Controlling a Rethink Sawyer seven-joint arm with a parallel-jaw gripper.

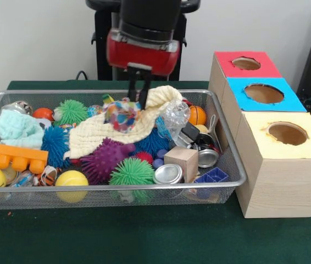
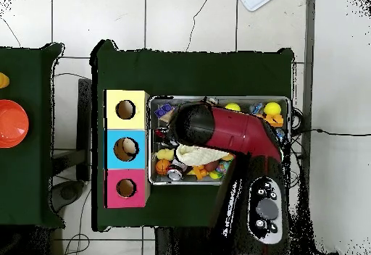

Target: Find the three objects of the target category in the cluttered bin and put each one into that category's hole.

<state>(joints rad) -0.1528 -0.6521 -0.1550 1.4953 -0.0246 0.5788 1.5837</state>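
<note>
The gripper point(image 1: 139, 99) hangs over the cream cloth point(image 1: 117, 129) mid-bin, fingers close together, gripping a multicoloured ball. A green table point(image 1: 144, 236) on pale floor tiles point(image 2: 181, 20) carries the wire bin point(image 1: 221, 137) of clutter and three holed boxes point(image 1: 276, 143).

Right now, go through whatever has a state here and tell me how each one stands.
Gripper: jaws closed on a multicoloured ball, over the cream cloth.
Cream cloth: crumpled, draped over toys.
Wire bin: full of clutter.
Red hole, blue hole, yellow hole: open.
Wooden cube: resting in the bin, upright.
</note>
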